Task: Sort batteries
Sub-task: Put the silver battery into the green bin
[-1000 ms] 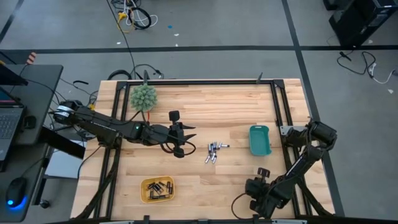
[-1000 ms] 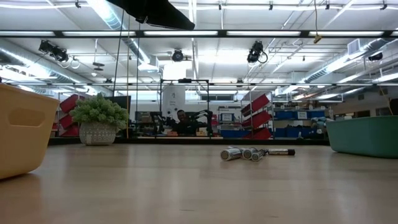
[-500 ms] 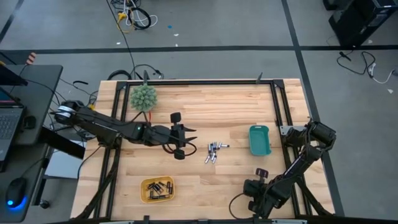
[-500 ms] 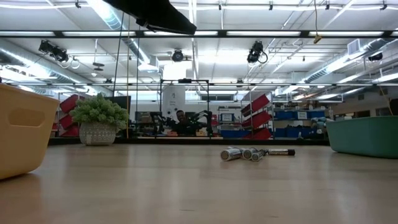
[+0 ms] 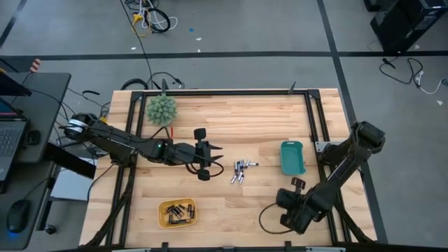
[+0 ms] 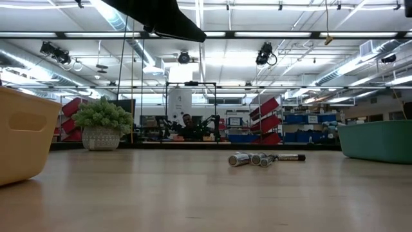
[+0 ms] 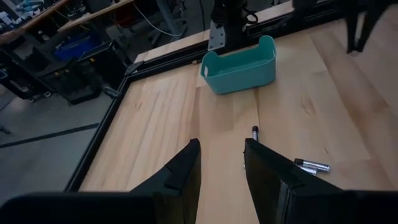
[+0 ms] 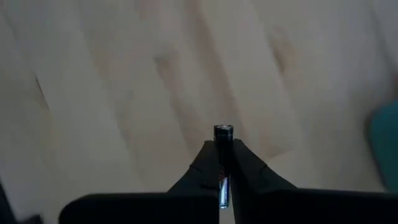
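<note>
The right gripper (image 8: pixel 224 163) at five o'clock has just pinched shut on one battery (image 8: pixel 223 133), ready for the teal tray (image 5: pixel 292 157). The left gripper (image 5: pixel 212 156) waits open beside the loose batteries (image 5: pixel 240 170) mid-table.

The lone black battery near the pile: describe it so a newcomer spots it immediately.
Start at the teal bin on the table's right side. Toward the table's middle lies a battery cluster. The black battery lies on the cluster's bin-side edge, dark where its neighbours are silvery.
</note>
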Action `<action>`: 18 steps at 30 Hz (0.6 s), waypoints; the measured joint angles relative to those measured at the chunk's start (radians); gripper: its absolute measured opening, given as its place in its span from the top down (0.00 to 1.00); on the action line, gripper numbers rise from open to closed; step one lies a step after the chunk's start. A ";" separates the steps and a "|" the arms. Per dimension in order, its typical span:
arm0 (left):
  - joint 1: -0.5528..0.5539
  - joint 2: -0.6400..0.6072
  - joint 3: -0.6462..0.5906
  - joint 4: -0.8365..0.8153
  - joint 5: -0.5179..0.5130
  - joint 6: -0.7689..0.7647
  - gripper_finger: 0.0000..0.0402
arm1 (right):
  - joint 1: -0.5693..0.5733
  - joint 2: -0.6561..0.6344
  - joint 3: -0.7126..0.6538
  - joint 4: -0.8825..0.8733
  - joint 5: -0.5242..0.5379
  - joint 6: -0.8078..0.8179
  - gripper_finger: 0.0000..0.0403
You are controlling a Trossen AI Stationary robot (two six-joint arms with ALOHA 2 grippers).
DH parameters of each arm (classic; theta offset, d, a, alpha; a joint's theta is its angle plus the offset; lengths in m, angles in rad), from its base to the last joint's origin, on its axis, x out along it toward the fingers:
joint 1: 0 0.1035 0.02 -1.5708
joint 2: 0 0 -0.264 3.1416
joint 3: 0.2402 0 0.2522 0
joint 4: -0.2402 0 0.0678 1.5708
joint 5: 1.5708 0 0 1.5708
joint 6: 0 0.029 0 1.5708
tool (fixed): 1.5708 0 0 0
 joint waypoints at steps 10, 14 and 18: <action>0.000 0.000 0.000 -0.006 -0.001 0.008 0.70 | -0.244 -0.231 0.004 -0.288 0.019 0.185 0.99; 0.000 0.000 0.000 -0.008 -0.007 0.005 0.70 | -0.350 -0.291 0.003 -0.424 0.051 0.238 0.99; 0.001 0.000 0.000 0.001 -0.054 -0.019 0.70 | -0.434 -0.346 -0.023 -0.427 0.096 0.177 0.99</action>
